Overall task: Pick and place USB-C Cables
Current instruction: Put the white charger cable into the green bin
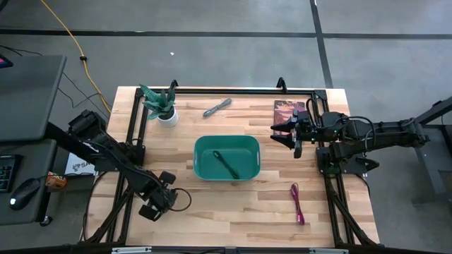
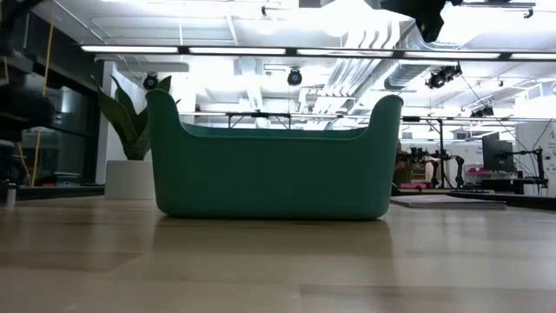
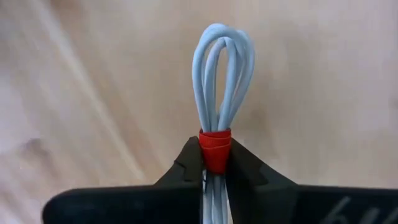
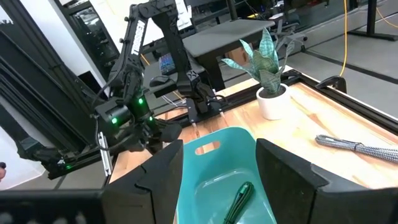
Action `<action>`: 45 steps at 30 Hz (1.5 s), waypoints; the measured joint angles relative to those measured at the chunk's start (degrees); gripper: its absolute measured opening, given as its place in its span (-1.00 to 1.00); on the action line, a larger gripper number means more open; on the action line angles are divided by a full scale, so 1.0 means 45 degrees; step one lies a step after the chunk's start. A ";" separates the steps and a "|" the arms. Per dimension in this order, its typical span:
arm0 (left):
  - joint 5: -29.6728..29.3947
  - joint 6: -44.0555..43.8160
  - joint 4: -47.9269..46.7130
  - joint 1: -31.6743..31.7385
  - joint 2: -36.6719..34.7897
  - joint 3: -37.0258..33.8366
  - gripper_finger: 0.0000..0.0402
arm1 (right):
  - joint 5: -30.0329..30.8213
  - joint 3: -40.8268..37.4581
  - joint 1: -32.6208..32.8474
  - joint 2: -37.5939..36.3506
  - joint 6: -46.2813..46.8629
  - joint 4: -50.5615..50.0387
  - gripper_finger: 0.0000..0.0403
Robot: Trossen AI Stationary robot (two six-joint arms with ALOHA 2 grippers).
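My left gripper (image 1: pixel 159 201) is near the table's near-left corner, shut on the white USB-C cable with a red band (image 3: pixel 221 74). The teal bin (image 1: pixel 201 156) stands mid-table with the dark green cable (image 1: pixel 226 164) lying inside on its floor. The grey cable (image 1: pixel 217 107) lies on the wood beyond the bin. The magenta-red cable (image 1: pixel 297 203) lies toward the near-right corner. My right gripper (image 1: pixel 293 137) hovers just right of the bin, open, and in its wrist view (image 4: pixel 217 168) it looks down past the bin's rim at the green cable (image 4: pixel 236 202). My left gripper pinches the white cable bundle at its red band (image 3: pixel 215 144) between the two fingers (image 3: pixel 186 168). The looped end (image 3: pixel 221 50) sticks straight out beyond the fingertips, over the wooden table. Whether the cable is clear of the table cannot be told.
A potted plant (image 1: pixel 161 104) stands at the far-left corner. A dark red book (image 1: pixel 289 111) lies far right, close to my right gripper. Black frame rails run along the table's left, right and far edges. Bare wood lies in front of the bin.
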 joint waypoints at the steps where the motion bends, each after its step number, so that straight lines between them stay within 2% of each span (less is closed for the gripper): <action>1: 0.0482 0.0128 -0.0038 0.0064 -0.0211 0.0074 -0.97 | -0.0011 0.0000 0.0002 0.0000 0.0000 0.0003 -0.05; 3: 0.1447 0.0274 -0.0013 0.0312 -0.0822 0.0408 -0.98 | -0.0019 0.0000 0.0002 0.0000 0.0000 0.0001 -0.05; 6: 0.1596 0.0739 0.0054 0.0953 -0.2219 0.1096 -0.98 | -0.0028 0.0000 0.0002 0.0000 0.0000 0.0002 -0.05; 8: 0.1199 0.1247 0.0116 0.1623 -0.3171 0.1664 -0.98 | -0.0028 0.0000 0.0002 0.0000 0.0000 0.0001 -0.05; 14: -0.1650 0.2210 0.0598 0.4436 -0.5728 0.3324 -0.98 | -0.0082 0.0000 0.0002 -0.0003 -0.0005 0.0001 -0.05; 20: -0.2192 0.3157 0.3799 0.7506 -0.8072 0.3509 -0.98 | -0.0110 0.0000 0.0002 -0.0005 -0.0005 0.0016 -0.05; 23: -0.2182 0.3592 0.4660 0.8605 -0.8957 0.3482 -0.98 | -0.0110 0.0000 0.0002 -0.0002 -0.0005 0.0141 -0.05; 27: -0.1933 0.3267 0.5897 0.9406 -1.0034 0.2521 -0.98 | -0.0110 0.0000 0.0002 -0.0005 -0.0005 0.0604 -0.05; 31: -0.1691 0.2150 0.7244 0.9495 -1.0695 0.0508 -0.98 | -0.0105 0.0000 0.0002 -0.0005 -0.0005 0.0769 -0.05; 37: -0.1665 0.0876 1.1555 0.9472 -1.0631 -0.2718 -0.98 | -0.0105 0.0000 -0.0002 -0.0005 -0.0024 0.0764 -0.05; 41: -0.1704 0.0525 1.2950 0.9496 -1.0466 -0.3339 -0.98 | -0.0105 0.0000 0.0002 -0.0005 -0.0010 0.0766 -0.05; 45: -0.1696 0.0483 1.3022 0.9496 -1.0482 -0.3340 -0.98 | -0.0105 0.0000 0.0002 -0.0005 -0.0012 0.0764 -0.05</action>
